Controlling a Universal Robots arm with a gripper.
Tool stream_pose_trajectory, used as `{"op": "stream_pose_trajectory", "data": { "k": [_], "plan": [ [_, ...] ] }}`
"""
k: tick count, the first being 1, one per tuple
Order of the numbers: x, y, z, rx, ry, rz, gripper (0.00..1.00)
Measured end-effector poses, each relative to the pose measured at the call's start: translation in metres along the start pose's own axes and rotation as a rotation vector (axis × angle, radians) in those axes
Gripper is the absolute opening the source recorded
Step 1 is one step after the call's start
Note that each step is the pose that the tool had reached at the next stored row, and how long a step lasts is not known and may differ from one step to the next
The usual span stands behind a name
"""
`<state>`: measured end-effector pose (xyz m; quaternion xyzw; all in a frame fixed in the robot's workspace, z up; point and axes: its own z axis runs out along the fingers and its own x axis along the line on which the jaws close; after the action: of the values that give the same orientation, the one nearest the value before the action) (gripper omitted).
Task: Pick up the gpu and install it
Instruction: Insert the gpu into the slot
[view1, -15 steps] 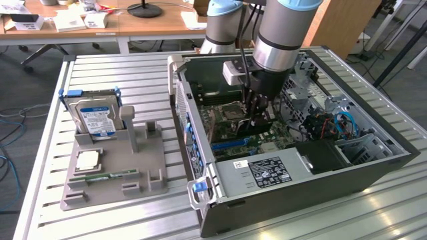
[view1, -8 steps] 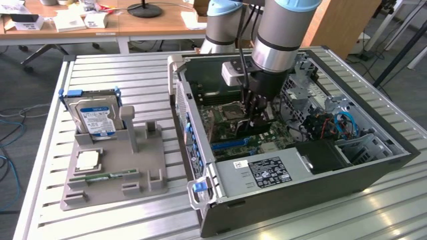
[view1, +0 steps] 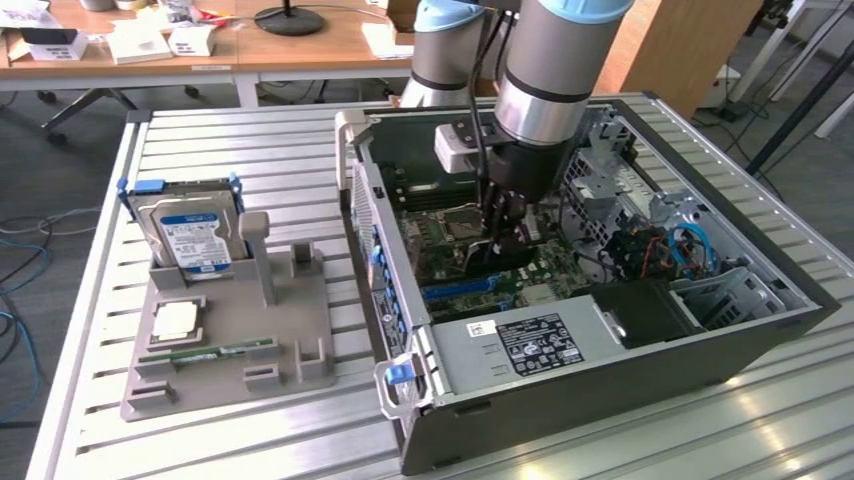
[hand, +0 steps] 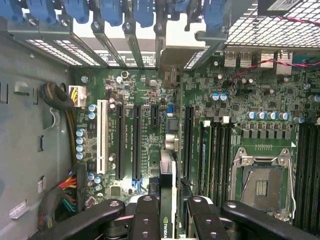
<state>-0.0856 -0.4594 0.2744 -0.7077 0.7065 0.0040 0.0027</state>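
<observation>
Tool (hand: 172, 212) pinching gpu (hand: 167, 175) edge-on over motherboard (hand: 235, 100). Best approach, judging: holding card upright, squaring connector over one of expansion slots (hand: 136, 140), lowering slowly, pressing evenly.

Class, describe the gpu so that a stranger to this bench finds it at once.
Find the open dark computer case on the slatted metal table and follow the robot arm into it to the black gripper. The gpu, a thin dark card, is clamped edge-on between its fingers over the green motherboard. Unlike the parts around it, it is gripped and bears a small logo.
</observation>
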Motion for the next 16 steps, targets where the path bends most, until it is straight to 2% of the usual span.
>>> {"op": "stream_pose_trajectory", "data": {
  "k": [7,16],
  "plan": [
    [0.0000,0.0030,0.0002,0.0001,0.0001,0.000,0.26],
    [0.0001,0.0058,0.0060,0.0001,0.0003,0.000,0.26]
  ]
}}
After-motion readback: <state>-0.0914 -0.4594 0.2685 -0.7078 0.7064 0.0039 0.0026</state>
